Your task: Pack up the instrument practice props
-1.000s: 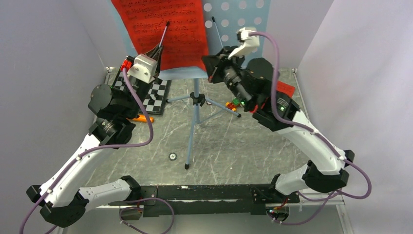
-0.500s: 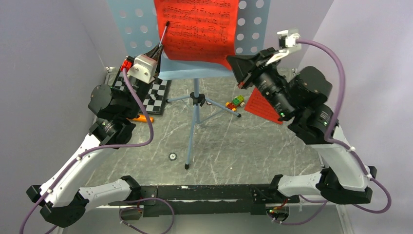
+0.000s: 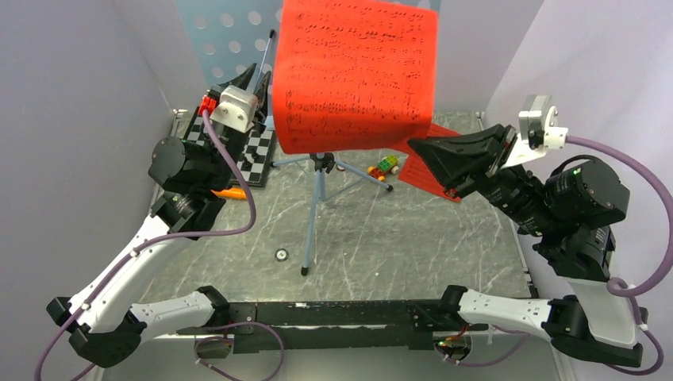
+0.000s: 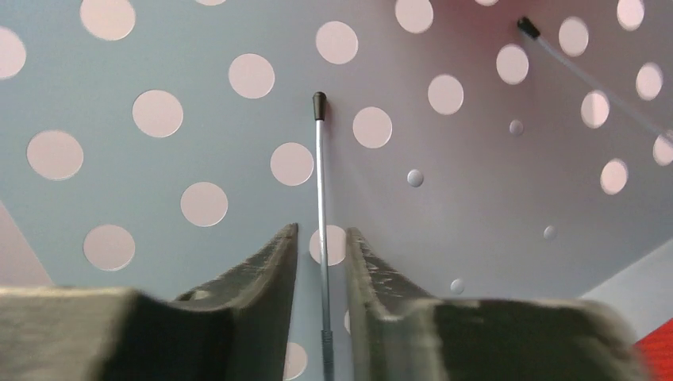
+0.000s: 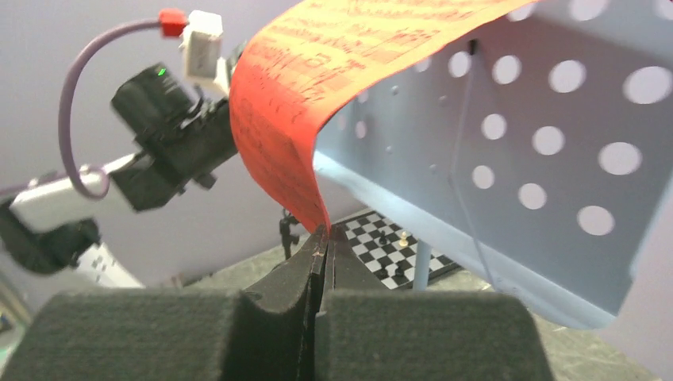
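My right gripper is shut on the lower corner of a red sheet-music page and holds it in the air, off the light-blue perforated music stand. The right wrist view shows the jaws pinching the page. A second red page lies on the table. My left gripper is at the stand's desk, its jaws slightly apart on either side of a thin wire page holder without clearly touching it. The orange microphone lies partly hidden under my left arm.
The stand's tripod legs spread over the table's middle. A chessboard with pieces lies at the back left. A small toy car sits by the tripod. A small round disc lies in front. Grey walls close in both sides.
My right gripper has drawn the red page off the stand, to the right and toward the camera. My left gripper stays at the wire holder, shifted slightly.
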Controlling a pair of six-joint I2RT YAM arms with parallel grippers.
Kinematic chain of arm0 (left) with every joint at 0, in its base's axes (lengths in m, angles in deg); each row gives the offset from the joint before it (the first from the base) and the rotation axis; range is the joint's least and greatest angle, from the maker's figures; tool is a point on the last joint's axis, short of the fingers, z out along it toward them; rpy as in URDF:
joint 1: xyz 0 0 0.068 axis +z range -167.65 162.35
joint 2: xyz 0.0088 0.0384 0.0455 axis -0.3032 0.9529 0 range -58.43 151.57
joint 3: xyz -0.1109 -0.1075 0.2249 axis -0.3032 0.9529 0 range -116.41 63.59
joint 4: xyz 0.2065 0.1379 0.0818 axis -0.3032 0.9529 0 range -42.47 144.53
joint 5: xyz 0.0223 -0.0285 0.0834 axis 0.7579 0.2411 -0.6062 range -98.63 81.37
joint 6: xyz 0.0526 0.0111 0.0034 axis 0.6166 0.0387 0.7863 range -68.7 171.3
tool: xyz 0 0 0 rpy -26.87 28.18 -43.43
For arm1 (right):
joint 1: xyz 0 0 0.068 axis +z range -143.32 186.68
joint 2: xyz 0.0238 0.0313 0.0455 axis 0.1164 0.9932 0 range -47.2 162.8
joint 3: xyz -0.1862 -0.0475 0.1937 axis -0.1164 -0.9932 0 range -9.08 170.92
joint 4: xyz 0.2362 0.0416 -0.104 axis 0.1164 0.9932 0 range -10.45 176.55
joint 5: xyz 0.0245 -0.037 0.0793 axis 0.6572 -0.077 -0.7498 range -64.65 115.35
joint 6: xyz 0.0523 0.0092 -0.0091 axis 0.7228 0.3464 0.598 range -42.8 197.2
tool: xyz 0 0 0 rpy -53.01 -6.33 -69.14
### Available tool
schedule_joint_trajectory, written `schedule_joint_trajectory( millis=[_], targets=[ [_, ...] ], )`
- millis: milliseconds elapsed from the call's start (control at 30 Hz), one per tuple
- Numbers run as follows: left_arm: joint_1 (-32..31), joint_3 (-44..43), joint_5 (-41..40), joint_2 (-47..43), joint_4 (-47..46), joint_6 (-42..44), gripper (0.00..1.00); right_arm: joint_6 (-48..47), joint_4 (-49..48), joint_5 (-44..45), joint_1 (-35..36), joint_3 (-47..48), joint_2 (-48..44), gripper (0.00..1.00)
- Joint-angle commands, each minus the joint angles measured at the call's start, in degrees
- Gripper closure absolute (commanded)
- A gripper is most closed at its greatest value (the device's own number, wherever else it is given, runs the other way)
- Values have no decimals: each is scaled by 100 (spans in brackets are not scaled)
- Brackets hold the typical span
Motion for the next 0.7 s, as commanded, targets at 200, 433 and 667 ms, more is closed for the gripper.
schedule_joint_trajectory(
  millis=[200, 433, 667],
  targets=[
    [16, 120, -171, -341, -366, -176, 22, -1034, 1057, -2602, -2, -1013, -154, 100],
    [14, 795, -346, -1341, -168, -436, 13, -1161, 1528, -1941, -6, -2529, -299, 100],
    [9, 1543, -879, -2233, -87, -535, 5, -521, 1261, -434, -10, -3631, -718, 100]
  ],
)
